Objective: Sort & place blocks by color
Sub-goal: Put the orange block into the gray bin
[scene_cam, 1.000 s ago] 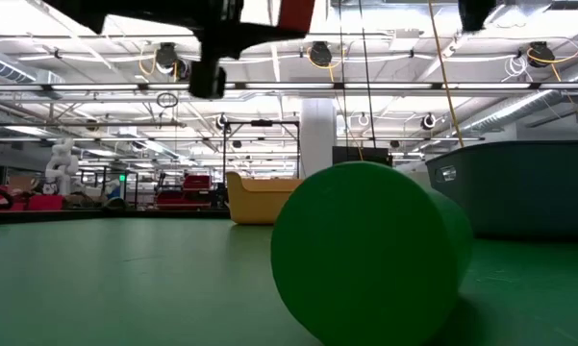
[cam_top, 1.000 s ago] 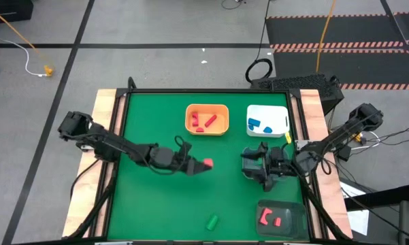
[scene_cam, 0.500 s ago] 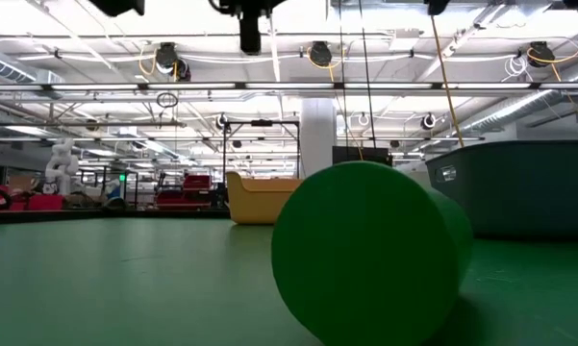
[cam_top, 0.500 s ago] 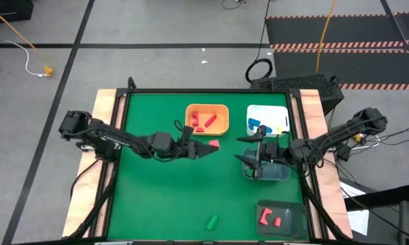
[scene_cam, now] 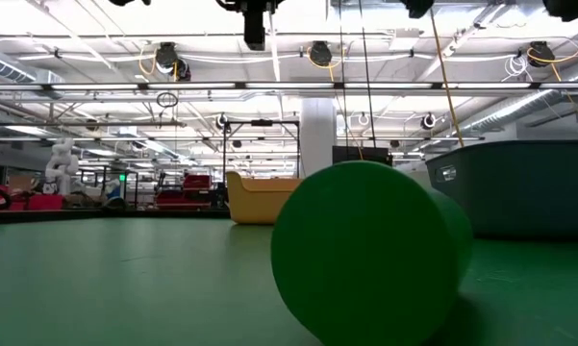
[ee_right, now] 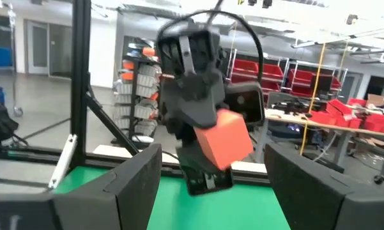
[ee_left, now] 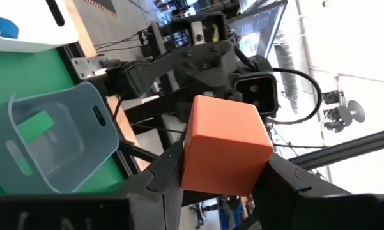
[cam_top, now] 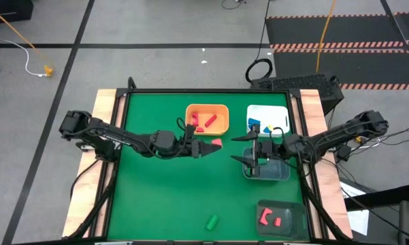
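My left gripper hovers near the middle of the table, just on the near side of the orange bin, shut on a red cube. My right gripper is open and faces it from the right, above the clear bin, which holds a green block. The right wrist view shows the cube in the left gripper ahead. A green cylinder lies on its side on the mat near the near edge and fills the low view. Red pieces lie in the orange bin, blue ones in the white bin. My left gripper pinches the red cube between its two fingers, one on each of two opposite faces. The fingers come level from the table's left. The cube is lifted clear of the mat and sticks out beyond the fingertips.
A dark bin at the near right corner holds two red pieces. Wooden rails edge the green mat on the left and right. Open mat lies across the left half and around the cylinder.
My left gripper has carried the red cube up, toward the table's right and far edge, closer to the orange bin, rising out of the low view. My right gripper has moved from over the clear bin toward the far edge and the left, uncovering that bin.
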